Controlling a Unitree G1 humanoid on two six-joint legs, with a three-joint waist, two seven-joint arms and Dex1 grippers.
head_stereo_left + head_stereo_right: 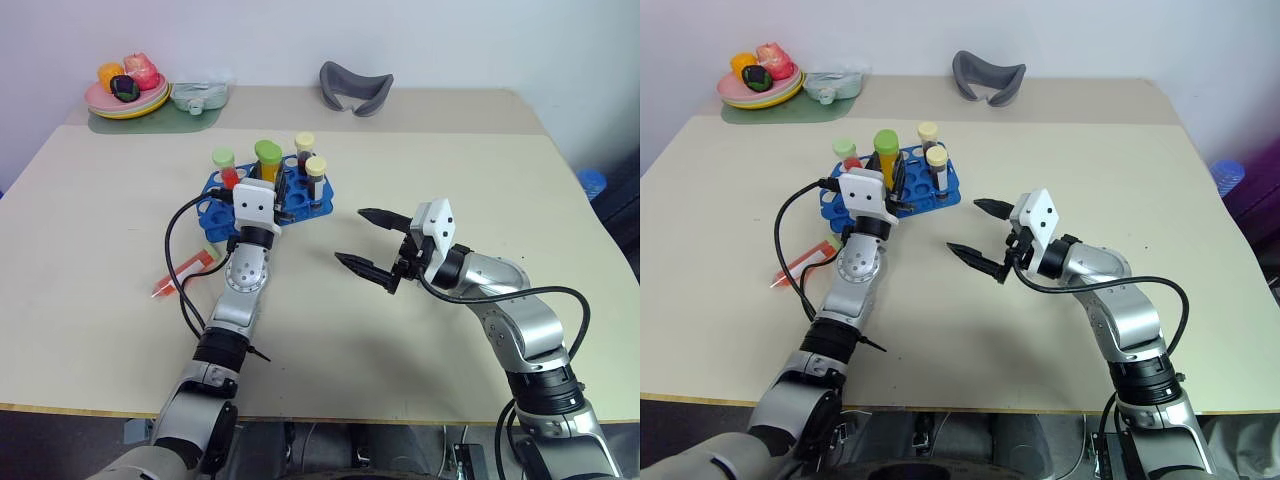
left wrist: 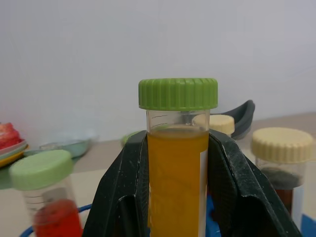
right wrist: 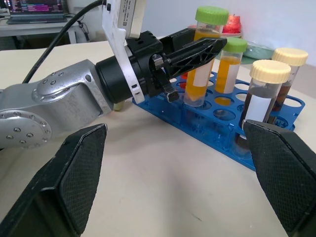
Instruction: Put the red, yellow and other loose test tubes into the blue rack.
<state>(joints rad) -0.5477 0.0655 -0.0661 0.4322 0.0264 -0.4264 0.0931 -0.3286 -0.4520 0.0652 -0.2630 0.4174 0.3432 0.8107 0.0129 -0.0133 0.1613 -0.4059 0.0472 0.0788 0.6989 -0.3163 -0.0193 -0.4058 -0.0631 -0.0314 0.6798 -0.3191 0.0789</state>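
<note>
The blue rack (image 1: 308, 207) stands left of the table's middle. My left gripper (image 1: 267, 183) is shut on a green-capped tube of yellow-orange liquid (image 2: 177, 163), held upright over the rack. In the right wrist view the tube's lower end (image 3: 192, 96) is at a rack hole. A pale-green-capped red tube (image 1: 224, 166) and two cream-capped dark tubes (image 1: 315, 173) stand in the rack. A loose red tube (image 1: 186, 273) lies on the table to the left of my left arm. My right gripper (image 1: 349, 235) is open and holds nothing, to the right of the rack.
A plate of toy food (image 1: 127, 96) and a clear container (image 1: 199, 96) sit at the back left on a green mat. A grey curved object (image 1: 355, 88) lies at the back centre. A black cable (image 1: 176, 250) loops beside my left arm.
</note>
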